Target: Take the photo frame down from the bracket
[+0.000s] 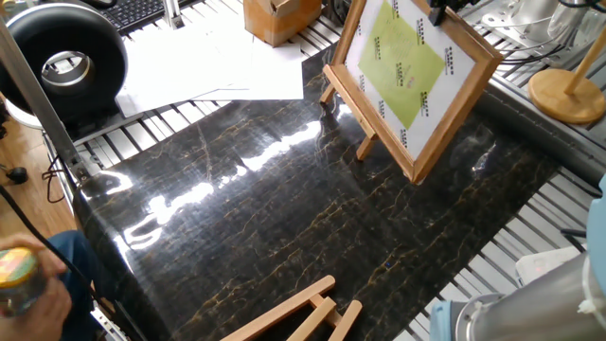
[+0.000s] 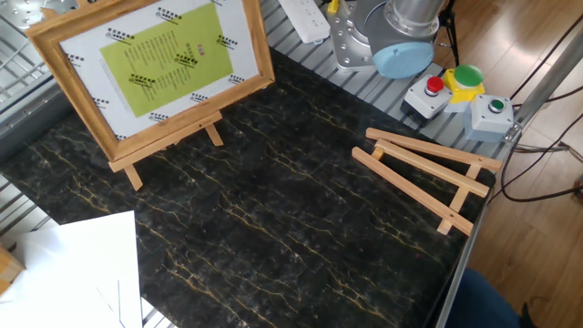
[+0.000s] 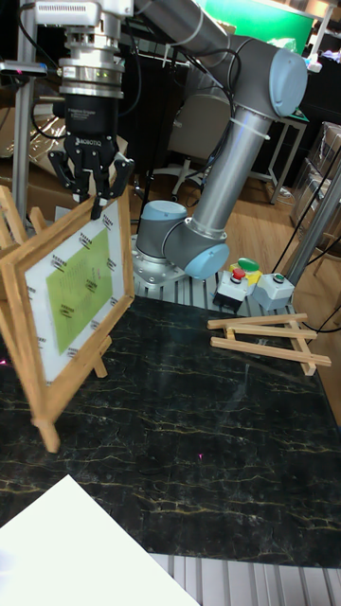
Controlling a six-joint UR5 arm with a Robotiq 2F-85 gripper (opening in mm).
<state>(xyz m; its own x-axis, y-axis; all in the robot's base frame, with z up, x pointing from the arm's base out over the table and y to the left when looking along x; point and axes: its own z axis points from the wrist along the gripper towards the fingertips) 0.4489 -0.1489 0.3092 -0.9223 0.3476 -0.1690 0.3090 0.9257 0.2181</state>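
Observation:
The photo frame (image 1: 412, 71) (image 2: 155, 73) (image 3: 76, 294) is light wood with a white mat and a yellow-green picture. It leans on the bracket (image 2: 214, 135) (image 1: 365, 147) (image 3: 99, 360), its lower edge on the ledge bar. Only the bracket's slanted legs, ledge bar and top show. My gripper (image 3: 98, 197) (image 1: 440, 11) comes down from above and is shut on the middle of the frame's top edge. In the other fixed view the gripper is out of the picture.
A flat-folded wooden easel (image 2: 428, 173) (image 1: 294, 317) (image 3: 270, 341) lies on the dark marble mat. White paper sheets (image 1: 218, 62) (image 2: 64, 273), a cardboard box (image 1: 279, 19) and a button box (image 2: 455, 87) ring the mat. A person's hand holds a jar (image 1: 14, 275) off the mat's near-left corner.

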